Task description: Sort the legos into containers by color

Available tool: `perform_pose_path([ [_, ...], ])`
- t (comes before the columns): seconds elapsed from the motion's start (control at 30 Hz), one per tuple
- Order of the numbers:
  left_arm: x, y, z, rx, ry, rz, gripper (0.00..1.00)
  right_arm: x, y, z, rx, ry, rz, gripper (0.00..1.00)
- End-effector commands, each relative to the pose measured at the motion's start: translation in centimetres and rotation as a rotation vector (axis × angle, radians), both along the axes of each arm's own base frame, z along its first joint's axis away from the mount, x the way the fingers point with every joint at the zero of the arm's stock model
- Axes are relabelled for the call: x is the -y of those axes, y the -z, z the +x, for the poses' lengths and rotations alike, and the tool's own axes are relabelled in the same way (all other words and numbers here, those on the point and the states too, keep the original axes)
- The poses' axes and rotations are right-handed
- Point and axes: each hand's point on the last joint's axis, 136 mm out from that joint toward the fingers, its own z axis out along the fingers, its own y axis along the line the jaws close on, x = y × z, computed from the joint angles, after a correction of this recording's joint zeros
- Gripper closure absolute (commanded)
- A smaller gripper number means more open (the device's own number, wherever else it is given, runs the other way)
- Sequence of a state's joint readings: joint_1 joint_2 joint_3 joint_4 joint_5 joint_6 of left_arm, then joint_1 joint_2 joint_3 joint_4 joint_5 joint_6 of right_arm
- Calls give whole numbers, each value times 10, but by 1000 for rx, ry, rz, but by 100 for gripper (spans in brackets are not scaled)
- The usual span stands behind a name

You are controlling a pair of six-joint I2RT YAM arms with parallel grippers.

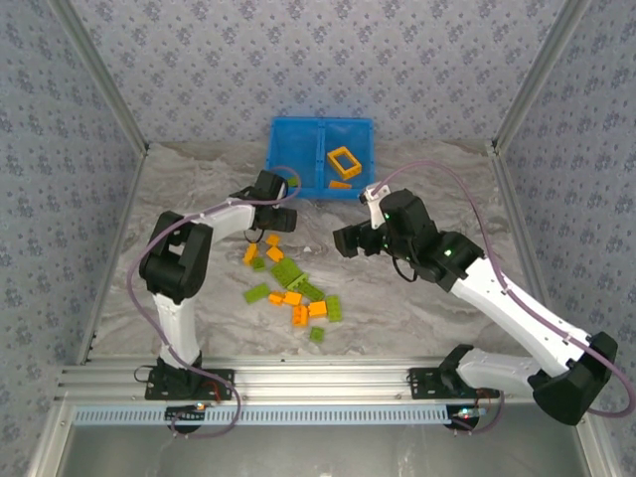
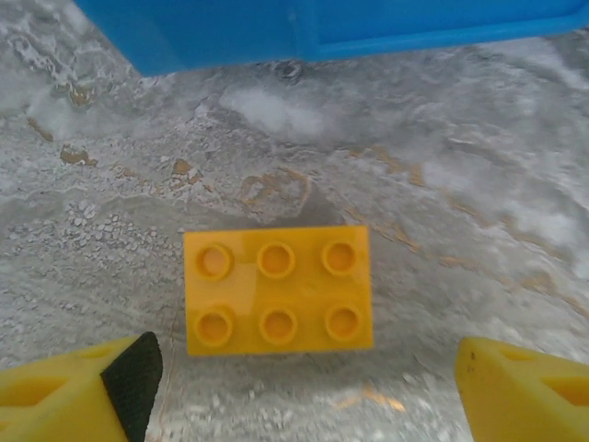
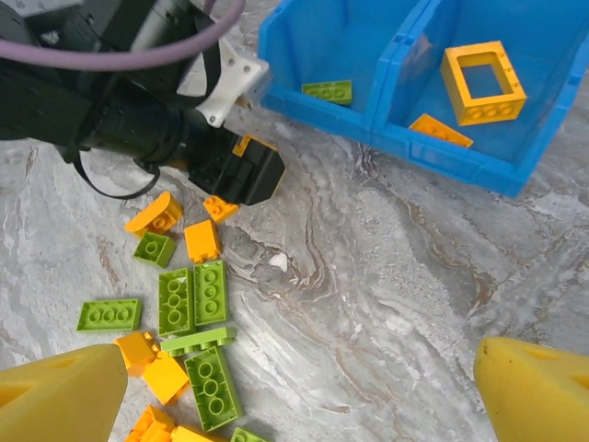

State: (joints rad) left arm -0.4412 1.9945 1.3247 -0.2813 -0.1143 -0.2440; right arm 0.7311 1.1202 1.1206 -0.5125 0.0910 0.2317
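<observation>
An orange two-by-three lego (image 2: 278, 290) lies flat on the marble table, just ahead of my left gripper (image 2: 304, 391), whose yellow fingers (image 2: 64, 396) stand apart on either side with nothing between them. In the top view the left gripper (image 1: 281, 220) hovers near the blue bin (image 1: 298, 134). My right gripper (image 3: 299, 396) is open over bare table, and the top view puts it (image 1: 341, 241) right of the pile. An orange frame (image 3: 482, 83) and a flat orange brick (image 3: 440, 130) lie in the right compartment, a green brick (image 3: 328, 90) in the left.
Several loose green and orange legos (image 1: 293, 288) are scattered mid-table between the arms; a green brick (image 3: 212, 387) lies close to the right gripper's left finger. The left arm's black wrist (image 3: 230, 170) sits above the pile's far end. Metal frame posts edge the table.
</observation>
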Motion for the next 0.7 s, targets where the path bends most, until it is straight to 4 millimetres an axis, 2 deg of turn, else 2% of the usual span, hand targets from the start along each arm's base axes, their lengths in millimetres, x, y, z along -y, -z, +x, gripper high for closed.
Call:
perform_pose_path([
  [0.0,-4,-4,18,52,-16,11,25,6,-2,3,12,38,-1,0],
  [0.17,-7,6,18,35,-18,15,45,2,0,8,13,38,3,0],
  [0.33,-4,0,13,41,11,3,54,-1,1,10,7,34,-1,0],
  [0.4,-2,-10,10,52,18,-24,57,-1,3,11,4,36,-2,0],
  [0.5,7,-38,-1,84,36,-81,59,-1,2,12,5,44,2,0],
  [0.6,24,-75,-18,144,75,-117,59,1,3,13,5,54,4,0],
  [0.67,44,-102,-29,193,122,-151,59,1,1,14,12,64,10,0],
])
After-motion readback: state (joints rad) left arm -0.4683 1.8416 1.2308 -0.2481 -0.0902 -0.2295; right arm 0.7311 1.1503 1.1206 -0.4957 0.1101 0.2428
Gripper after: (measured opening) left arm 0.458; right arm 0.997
